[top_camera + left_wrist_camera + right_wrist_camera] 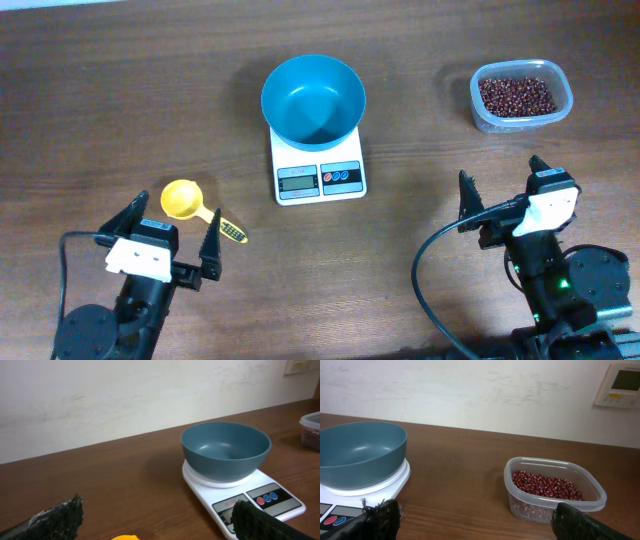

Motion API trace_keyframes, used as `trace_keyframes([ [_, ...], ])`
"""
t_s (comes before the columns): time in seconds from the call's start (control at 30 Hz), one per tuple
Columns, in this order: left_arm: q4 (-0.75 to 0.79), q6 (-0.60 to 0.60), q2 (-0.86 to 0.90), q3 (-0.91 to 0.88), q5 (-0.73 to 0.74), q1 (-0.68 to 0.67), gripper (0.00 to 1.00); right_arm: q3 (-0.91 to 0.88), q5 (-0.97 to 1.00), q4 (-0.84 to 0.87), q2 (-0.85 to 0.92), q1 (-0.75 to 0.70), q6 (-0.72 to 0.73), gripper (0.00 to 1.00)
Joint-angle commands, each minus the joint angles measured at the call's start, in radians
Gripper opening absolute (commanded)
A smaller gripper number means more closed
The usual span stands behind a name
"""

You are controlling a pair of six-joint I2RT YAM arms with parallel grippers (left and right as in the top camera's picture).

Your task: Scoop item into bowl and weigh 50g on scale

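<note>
The blue bowl (313,97) sits on the white scale (319,178) in the middle of the table (100,100). The little red-brown beans (516,95) are in a clear tub (477,110) at the far right. The left gripper (178,208) is wide open at the near left and holds nothing. A yellow scoop (183,200) lies by its fingers. The right gripper (500,170) is wide open too, with nothing in it.
</note>
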Motion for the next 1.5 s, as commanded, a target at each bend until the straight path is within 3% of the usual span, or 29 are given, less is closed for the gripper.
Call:
trace_keyframes([
  [0.0, -0.011, -0.019, 0.003, 0.004, 0.047, 0.008, 0.99, -0.008, 0.012, -0.003, -0.003, -0.006, -0.003, 0.99],
  [0.13, -0.047, -0.019, 0.003, 0.025, 0.047, 0.008, 0.99, -0.008, 0.012, -0.003, -0.003, -0.006, -0.003, 0.99],
  [0.47, -0.428, -0.019, 0.003, 0.359, 0.047, 0.008, 0.99, -0.008, 0.012, -0.003, -0.003, -0.006, -0.003, 0.99],
  [0.63, -0.541, -0.019, 0.003, 0.481, 0.046, 0.008, 0.99, -0.008, 0.012, -0.003, -0.003, -0.006, -0.003, 0.99],
  [0.93, -0.579, -0.023, 0.013, 0.486, 0.047, 0.008, 0.99, -0.008, 0.012, -0.003, 0.000, -0.006, -0.003, 0.99],
  [1.13, -0.578, -0.055, 0.126, 0.541, 0.055, 0.008, 0.99, -0.008, 0.012, -0.003, 0.000, -0.006, -0.003, 0.99],
  [1.3, -0.571, -0.200, 0.210, 0.663, 0.127, 0.008, 0.99, -0.008, 0.012, -0.003, 0.000, -0.006, -0.003, 0.99],
  [1.47, -0.539, -0.203, 0.210, 0.665, 0.234, 0.008, 0.98, -0.008, 0.012, -0.003, 0.000, -0.006, -0.003, 0.99],
])
